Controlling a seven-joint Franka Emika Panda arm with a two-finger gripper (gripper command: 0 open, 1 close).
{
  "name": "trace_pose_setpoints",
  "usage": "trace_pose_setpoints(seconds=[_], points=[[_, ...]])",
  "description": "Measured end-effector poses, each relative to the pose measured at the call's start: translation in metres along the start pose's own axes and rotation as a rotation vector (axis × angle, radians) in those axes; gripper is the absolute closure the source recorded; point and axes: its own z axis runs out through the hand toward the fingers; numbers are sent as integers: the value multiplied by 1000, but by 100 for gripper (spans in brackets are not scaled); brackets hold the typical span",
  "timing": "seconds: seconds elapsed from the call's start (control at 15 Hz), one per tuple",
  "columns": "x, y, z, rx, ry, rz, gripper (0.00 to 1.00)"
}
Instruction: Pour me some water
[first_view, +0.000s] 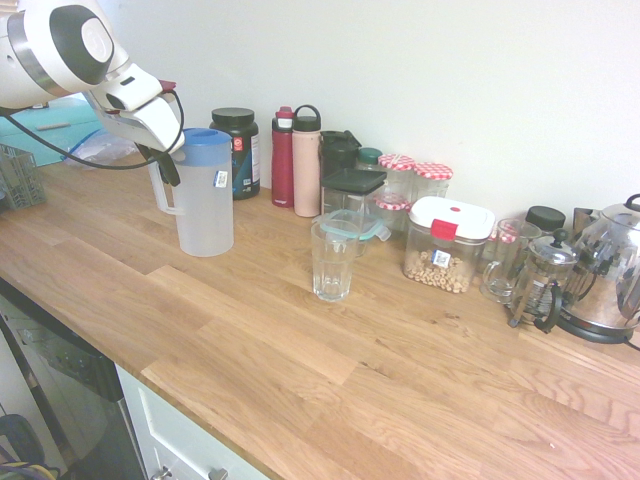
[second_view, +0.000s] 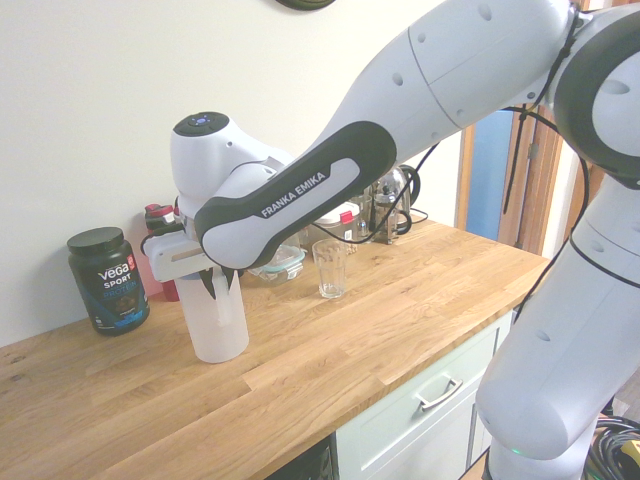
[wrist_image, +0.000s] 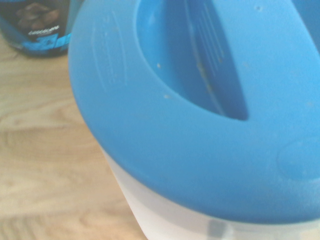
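**Gripper at the Pitcher's Handle**

The white arm's gripper (first_view: 165, 160) sat at the handle of a translucent white plastic pitcher with a blue lid (first_view: 205, 195), which stood upright on the wooden countertop (first_view: 300, 360). Whether its dark fingers had closed on the handle could not be told. No water was discernible in the pitcher. 1 clear, ribbed drinking glass (first_view: 332, 262) stood nearby, apart from the pitcher. A black tub (second_view: 108, 280) stood behind.

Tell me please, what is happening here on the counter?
The robot arm has its hand at the handle of a white pitcher with a blue lid. The pitcher stands upright on the wooden counter. A clear drinking glass stands apart from it and looks empty. Nothing is being poured yet.
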Motion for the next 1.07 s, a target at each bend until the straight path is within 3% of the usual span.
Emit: trace_pose_setpoints(seconds=[0.33, 0.53, 0.67, 1.07], points=[[44, 61, -62, 13, -17, -153, 100], [87, 112, -86, -22, -144, -304, 100], [122, 149, -97, 7, -203, -411, 100], [218, 262, -64, 108, -290, -685, 100]])
